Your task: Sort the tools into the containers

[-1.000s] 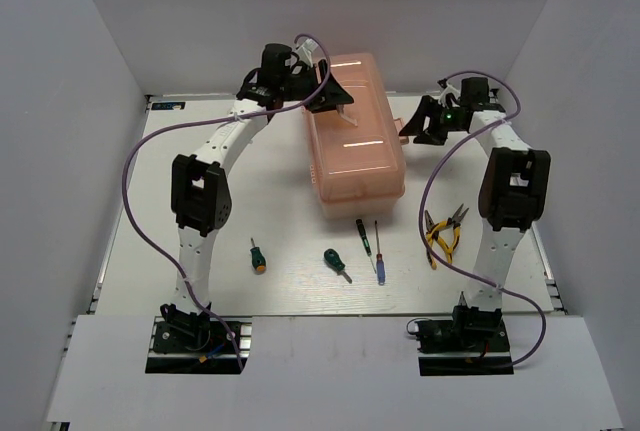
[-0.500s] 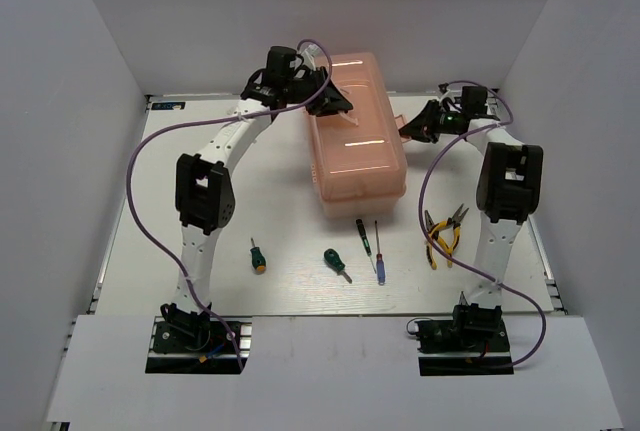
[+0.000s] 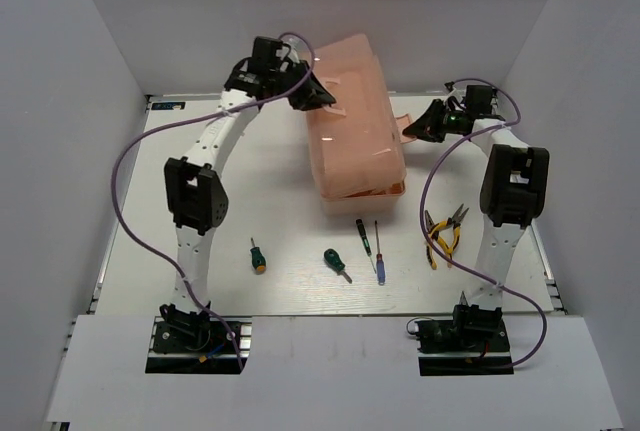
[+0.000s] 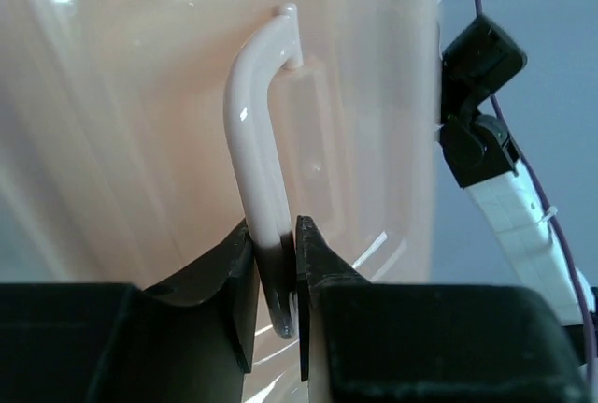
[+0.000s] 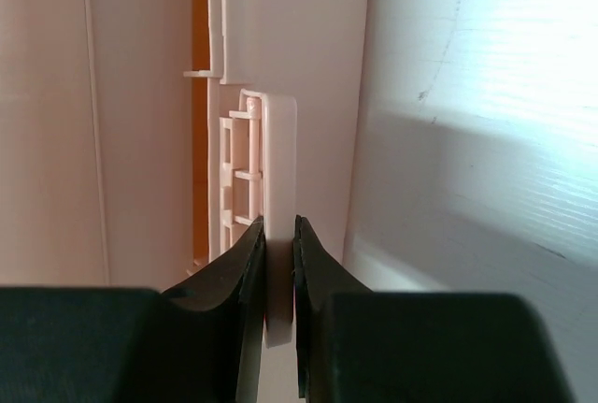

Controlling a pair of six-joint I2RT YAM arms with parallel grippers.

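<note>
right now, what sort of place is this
Probably a robot lab test cell: left arm and right arm bolted to a white table, plain white walls boxing it in, a pink toolbox and pliers set out.

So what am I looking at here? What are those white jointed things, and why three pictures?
Those are two robot arms bolted to a table. The wide picture looks down from above; the other two come from cameras on each wrist. The left claw pinches the pale handle of a pink toolbox; the right claw pinches a tab on its side. Lying loose in front: an orange-tipped screwdriver, a stubby green screwdriver, a dark-green screwdriver, a blue screwdriver and yellow pliers, all to be sorted into the box.
</note>
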